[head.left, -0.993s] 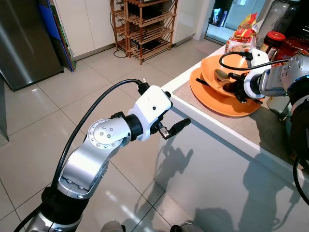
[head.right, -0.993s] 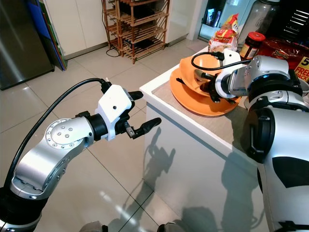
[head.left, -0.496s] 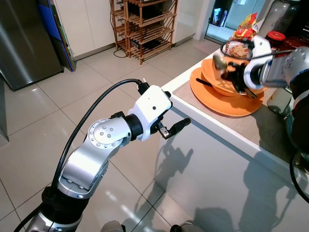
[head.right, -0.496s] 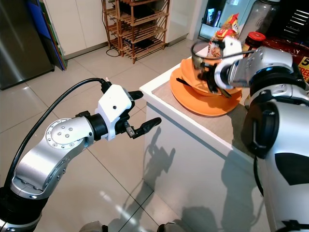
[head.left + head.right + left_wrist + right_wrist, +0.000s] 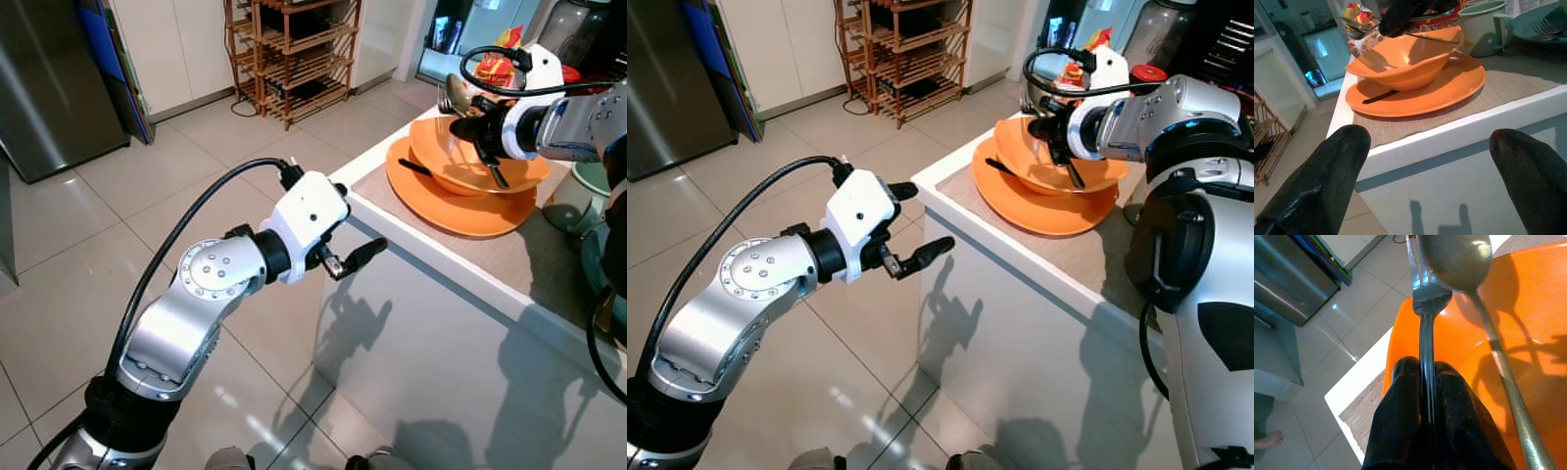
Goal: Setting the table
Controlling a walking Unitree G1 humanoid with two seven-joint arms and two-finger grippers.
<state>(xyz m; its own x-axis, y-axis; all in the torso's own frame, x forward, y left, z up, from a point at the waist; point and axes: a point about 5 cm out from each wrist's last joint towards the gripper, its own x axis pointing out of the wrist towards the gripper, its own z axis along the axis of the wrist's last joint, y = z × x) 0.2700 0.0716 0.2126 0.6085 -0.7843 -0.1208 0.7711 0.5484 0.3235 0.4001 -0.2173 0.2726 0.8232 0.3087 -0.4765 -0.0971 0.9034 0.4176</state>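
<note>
Glossy tiled floor (image 5: 88, 235), wooden rack (image 5: 294, 54) (slatted), steel fridge (image 5: 49, 83)

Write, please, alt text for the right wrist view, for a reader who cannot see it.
The right gripper is shut on a fork, with a spoon beside it, above an orange bowl. Below lie a white counter edge and a tiled floor.

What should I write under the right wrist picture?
Right hand pinching a fork, with a spoon beside it, above the orange bowl.
</note>
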